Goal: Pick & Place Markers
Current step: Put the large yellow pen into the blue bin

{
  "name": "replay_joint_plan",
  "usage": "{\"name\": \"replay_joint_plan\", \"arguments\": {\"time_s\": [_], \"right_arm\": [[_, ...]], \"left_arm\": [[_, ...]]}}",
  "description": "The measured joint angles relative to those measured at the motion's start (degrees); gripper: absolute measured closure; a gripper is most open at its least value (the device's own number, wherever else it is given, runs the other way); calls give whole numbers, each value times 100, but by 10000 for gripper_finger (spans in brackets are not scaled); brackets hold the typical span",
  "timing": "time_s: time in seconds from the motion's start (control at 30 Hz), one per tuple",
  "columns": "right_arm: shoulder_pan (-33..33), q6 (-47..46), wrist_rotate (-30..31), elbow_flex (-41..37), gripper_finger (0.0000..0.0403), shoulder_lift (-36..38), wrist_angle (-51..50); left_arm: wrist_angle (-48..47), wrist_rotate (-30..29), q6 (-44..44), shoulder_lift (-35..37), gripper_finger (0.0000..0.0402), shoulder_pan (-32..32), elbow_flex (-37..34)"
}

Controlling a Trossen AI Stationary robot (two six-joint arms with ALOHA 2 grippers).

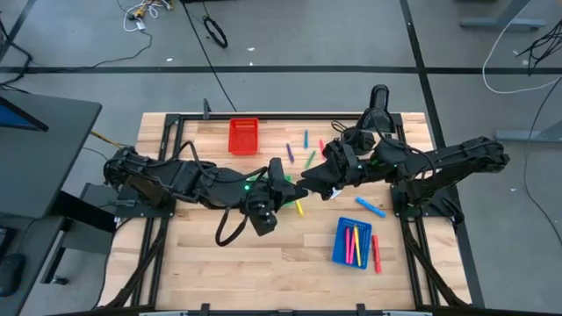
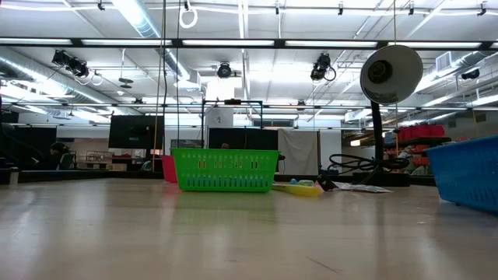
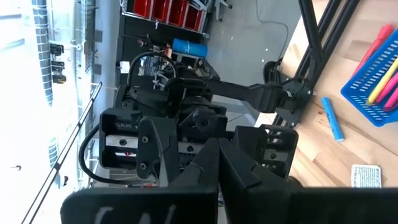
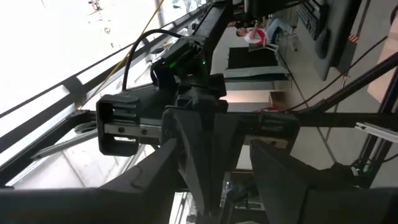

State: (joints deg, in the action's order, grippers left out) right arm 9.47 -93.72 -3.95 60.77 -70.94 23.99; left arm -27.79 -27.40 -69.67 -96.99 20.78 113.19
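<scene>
While both arms meet over the middle of the tabletop [image 1: 219,254], I see my left gripper [image 1: 283,180] clenched on nothing. My right gripper [image 1: 309,187] faces it, fingers [image 4: 292,180] apart and empty. Some markers [image 1: 355,244] lie in the blue tray [image 1: 341,253] near the right edge. A blue marker [image 1: 370,207] lies beside it. More markers [image 1: 306,158] lie scattered beside the red tray [image 1: 244,135], near the far edge.

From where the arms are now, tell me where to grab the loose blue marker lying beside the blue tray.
Grip the blue marker across its middle, coming straight down from above. It lies flat on the bare wood, slanted, apart from the blue tray, so both long sides look free for the fingers. The right hand seems nearer.
</scene>
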Motion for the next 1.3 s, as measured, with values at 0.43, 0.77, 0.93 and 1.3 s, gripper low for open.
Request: {"name": "replay_joint_plan", "arguments": {"time_s": [0.43, 0.77, 0.93, 1.3], "right_arm": [[-3, 2550, -212, 0, 204, 12, -310], [4, 4460, 21, -9, 204, 13, -2375], [2, 4756, 396, -9, 204, 9, -3524], [-21, 4329, 1070, -2, 204, -97, -4968]], "left_arm": [[31, -492, 3490, 1, 397, 2, -2], [-176, -774, 6153, 37, 322, 153, 2], [-369, -754, 7076, 35, 284, 175, 2], [-754, -754, 7997, 32, 255, 153, 2]]}}
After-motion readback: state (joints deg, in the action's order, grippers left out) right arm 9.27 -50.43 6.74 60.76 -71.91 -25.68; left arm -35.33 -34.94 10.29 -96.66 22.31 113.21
